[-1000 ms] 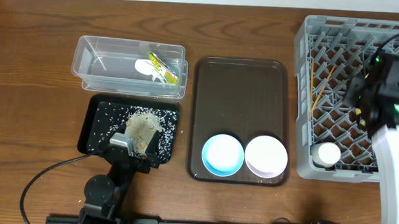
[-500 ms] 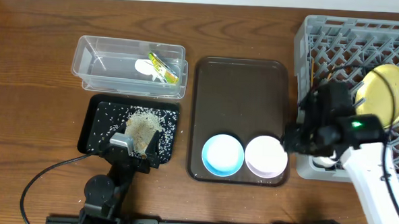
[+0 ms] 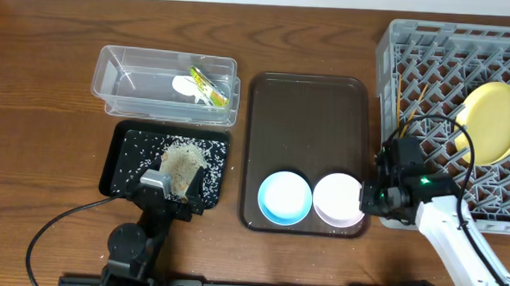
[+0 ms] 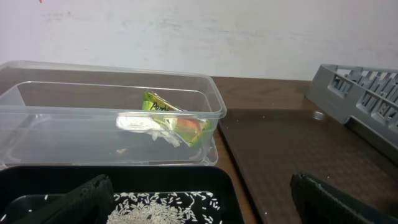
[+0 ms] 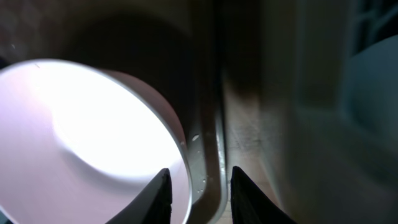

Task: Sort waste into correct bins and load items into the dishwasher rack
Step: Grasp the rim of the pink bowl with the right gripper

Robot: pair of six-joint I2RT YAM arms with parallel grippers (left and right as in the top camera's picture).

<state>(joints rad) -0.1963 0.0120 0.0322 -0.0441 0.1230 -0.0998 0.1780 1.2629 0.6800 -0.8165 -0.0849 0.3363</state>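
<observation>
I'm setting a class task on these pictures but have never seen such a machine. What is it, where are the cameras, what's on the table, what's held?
Two robot arms stand at a table, each ending in a two-finger gripper. One picture looks down from above; the others come from cameras on the wrists. The left gripper hangs open, empty, over the black tray of rice. The right gripper, fingers apart, is at the pinkish bowl, holding nothing visible. A blue bowl sits beside it on the brown tray. The clear tub holds a wrapper and paper; the grey rack holds a yellow plate and chopsticks.
</observation>
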